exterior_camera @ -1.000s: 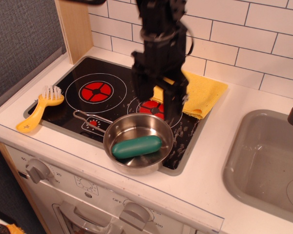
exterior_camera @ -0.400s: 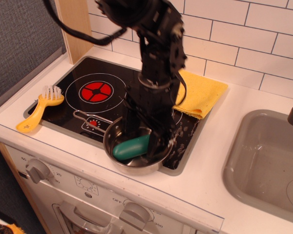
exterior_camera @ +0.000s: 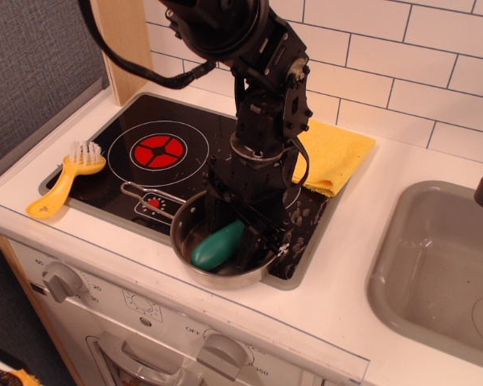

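Observation:
A steel pot (exterior_camera: 195,215) with a long handle (exterior_camera: 145,197) sits at the front edge of the black stovetop (exterior_camera: 185,129). A green oblong object (exterior_camera: 216,245) lies tilted inside it, its upper right end hidden under the arm. My black gripper (exterior_camera: 245,229) reaches down into the pot, and its fingers still stand wide apart, so it is open. One finger (exterior_camera: 215,211) is at the pot's left inner side and the other is near the right rim, straddling the green object's upper end. I cannot tell if a finger touches it.
A yellow brush (exterior_camera: 63,181) lies on the stove's left edge. A yellow cloth (exterior_camera: 338,153) is spread behind the pot to the right. A grey sink (exterior_camera: 439,265) is set into the counter at the right. Oven knobs (exterior_camera: 60,281) line the front panel.
The gripper has come down from above the pot into it. The green object has turned from lying level to slanting, its left end now lower.

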Controlling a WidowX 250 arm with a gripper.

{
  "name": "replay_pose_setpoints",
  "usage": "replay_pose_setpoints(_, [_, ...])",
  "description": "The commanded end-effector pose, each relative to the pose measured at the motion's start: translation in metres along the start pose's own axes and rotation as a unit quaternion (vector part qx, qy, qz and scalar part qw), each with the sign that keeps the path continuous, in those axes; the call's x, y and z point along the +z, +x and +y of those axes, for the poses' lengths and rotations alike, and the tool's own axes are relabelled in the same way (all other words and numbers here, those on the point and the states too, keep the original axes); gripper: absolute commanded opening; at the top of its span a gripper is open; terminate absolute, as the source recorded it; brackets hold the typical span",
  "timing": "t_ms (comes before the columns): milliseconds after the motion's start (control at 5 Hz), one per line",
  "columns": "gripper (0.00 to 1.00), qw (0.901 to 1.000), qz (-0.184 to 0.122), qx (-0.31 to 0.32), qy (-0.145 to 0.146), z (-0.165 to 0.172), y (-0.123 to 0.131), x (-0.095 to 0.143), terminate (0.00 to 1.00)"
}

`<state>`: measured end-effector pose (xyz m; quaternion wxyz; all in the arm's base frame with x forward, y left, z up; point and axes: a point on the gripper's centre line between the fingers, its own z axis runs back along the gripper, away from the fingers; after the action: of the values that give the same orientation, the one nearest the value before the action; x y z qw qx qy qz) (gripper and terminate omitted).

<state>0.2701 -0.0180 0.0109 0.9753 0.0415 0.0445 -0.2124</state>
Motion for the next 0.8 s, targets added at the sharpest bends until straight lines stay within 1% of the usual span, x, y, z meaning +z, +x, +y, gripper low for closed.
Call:
replay_pose_setpoints(0, [0.00,0.9974,-0.063,0.026,0.023,0.014,0.003,0.040,0.00])
replay_pose_setpoints(200, [0.00,0.9934,-0.075,0.084,0.024,0.026,0.009,0.067,0.00])
replay_pose_setpoints(400, [0.00,0.9882,-0.063,0.138,0.020,0.056,0.030,0.067,0.00])
replay_pose_setpoints(600, [0.00,0.9885,-0.045,0.140,0.033,0.084,0.057,0.054,0.00])
